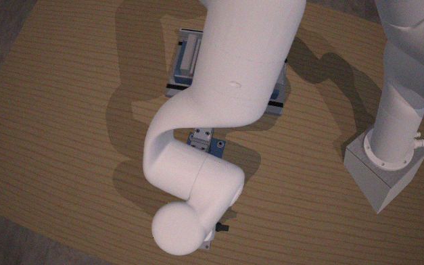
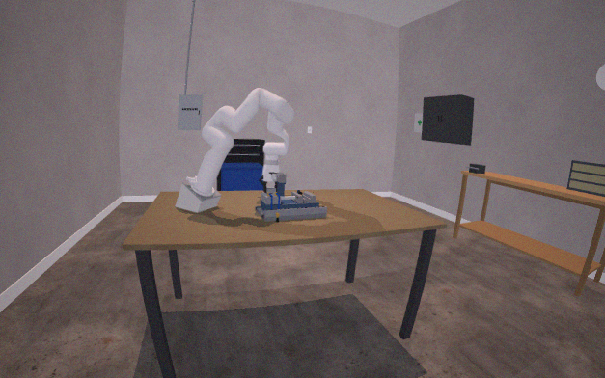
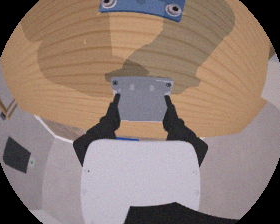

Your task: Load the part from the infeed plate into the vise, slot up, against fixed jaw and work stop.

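In the wrist view my gripper (image 3: 142,101) is low over the grey infeed plate (image 3: 139,88), whose corner screws show. Its two black fingers are shut on the sides of the grey part (image 3: 139,106), which rests on the plate. From overhead my arm hides the part. Only one black finger (image 1: 222,227) and a corner of the plate (image 1: 207,245) show, near the table's front edge. The vise (image 1: 184,62) stands at the far side, half hidden by my arm. One grey jaw bar (image 1: 189,54) is visible. The work stop and the part's slot are hidden.
My arm's base (image 1: 383,165) is at the right of the table. In the room view the fixtures (image 2: 290,204) sit mid-table.
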Robot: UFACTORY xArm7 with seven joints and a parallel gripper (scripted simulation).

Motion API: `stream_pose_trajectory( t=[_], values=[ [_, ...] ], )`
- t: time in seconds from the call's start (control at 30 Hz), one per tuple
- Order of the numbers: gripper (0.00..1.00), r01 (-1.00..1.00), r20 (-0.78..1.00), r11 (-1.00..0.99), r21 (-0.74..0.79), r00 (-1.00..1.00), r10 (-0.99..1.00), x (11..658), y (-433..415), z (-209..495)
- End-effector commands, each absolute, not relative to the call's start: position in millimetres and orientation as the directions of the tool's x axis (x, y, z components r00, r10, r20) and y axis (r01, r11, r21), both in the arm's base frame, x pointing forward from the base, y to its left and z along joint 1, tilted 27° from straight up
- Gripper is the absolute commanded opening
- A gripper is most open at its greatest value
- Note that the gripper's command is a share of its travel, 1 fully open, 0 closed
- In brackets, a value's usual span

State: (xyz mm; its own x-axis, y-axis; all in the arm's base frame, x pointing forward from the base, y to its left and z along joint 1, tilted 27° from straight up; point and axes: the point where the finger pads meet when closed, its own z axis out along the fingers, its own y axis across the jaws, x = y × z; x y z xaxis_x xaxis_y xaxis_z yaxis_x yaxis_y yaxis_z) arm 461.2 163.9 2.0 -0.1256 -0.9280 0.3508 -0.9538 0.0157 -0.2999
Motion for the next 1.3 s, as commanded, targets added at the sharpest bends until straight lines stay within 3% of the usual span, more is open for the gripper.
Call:
stream_pose_trajectory(
  t=[0.0, 1.27],
  values=[
    [0.0, -0.953, 0.348, 0.014, -0.302, -0.124, -0.929, 461.9, 165.7, 3.2],
    [0.0, -0.953, 0.348, 0.014, -0.302, -0.124, -0.929, 450.2, 181.2, 40.3]
  ],
)
